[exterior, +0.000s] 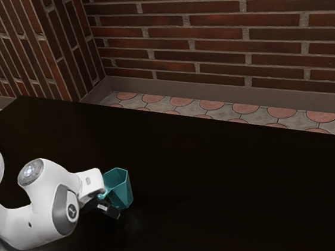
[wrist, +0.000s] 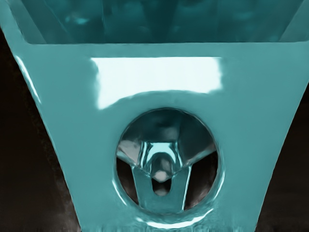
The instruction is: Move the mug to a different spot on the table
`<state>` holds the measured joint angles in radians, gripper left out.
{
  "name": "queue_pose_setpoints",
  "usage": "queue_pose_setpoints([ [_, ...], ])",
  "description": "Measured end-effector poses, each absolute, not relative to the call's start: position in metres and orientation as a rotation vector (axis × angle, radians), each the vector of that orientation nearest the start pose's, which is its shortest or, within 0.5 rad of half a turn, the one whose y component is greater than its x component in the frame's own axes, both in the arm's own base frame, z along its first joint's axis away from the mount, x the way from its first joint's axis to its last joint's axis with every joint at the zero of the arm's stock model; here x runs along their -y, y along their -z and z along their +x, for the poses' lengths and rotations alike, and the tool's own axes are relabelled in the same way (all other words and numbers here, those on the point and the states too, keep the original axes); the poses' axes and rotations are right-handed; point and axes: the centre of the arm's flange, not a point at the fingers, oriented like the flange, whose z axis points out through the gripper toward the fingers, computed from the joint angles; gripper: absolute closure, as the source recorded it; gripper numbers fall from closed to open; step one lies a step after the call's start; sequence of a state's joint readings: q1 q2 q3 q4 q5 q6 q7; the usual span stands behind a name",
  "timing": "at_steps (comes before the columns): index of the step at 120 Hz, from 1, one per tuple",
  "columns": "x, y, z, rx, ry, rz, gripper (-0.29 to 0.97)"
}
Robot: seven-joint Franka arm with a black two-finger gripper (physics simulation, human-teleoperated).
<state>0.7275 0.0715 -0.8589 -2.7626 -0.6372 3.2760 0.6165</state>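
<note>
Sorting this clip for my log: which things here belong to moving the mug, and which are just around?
Part of the job:
- teal mug
- gripper, close against the mug's handle side
- dark table, where the mug stands

Just around:
- brick wall
- tiled floor beyond the table

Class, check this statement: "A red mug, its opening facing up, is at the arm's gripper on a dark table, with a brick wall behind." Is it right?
One detail is wrong: the mug is teal, not red, as the exterior view shows. The rest holds: its opening faces up, at the gripper, on the dark table, with the brick wall behind.
</note>
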Motion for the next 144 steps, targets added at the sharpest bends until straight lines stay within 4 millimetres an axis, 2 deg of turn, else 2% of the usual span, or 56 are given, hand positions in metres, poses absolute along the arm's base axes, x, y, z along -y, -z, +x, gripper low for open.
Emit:
queue_pose_setpoints([
  [14,-0.008,-0.246,0.409,-0.118,0.575,-3.126,0.04],
  [28,-0.007,-0.257,0.406,-0.152,0.438,-3.177,0.02],
  [38,0.000,-0.274,0.406,-0.205,0.344,-3.202,0.02],
  [48,0.007,-0.299,0.409,-0.255,0.269,-3.217,0.01],
  [56,0.005,-0.317,0.412,-0.261,0.204,-3.239,0.01],
  [64,0.004,-0.339,0.413,-0.266,0.151,-3.245,0.01],
  [76,0.012,-0.379,0.420,-0.307,0.108,-3.242,0.00],
  [91,0.013,-0.457,0.455,-0.369,0.193,-3.200,0.00],
  [104,0.008,-0.506,0.472,-0.375,0.231,-3.165,0.00],
  [108,0.007,-0.521,0.485,-0.404,0.234,-3.167,0.00],
  [114,0.018,-0.548,0.506,-0.501,0.244,-3.158,0.00],
  [119,0.018,-0.569,0.514,-0.543,0.260,-3.161,0.00],
  [134,0.013,-0.614,0.534,-0.576,0.276,-3.136,0.00],
  [144,0.009,-0.633,0.540,-0.529,0.261,-3.115,0.00],
])
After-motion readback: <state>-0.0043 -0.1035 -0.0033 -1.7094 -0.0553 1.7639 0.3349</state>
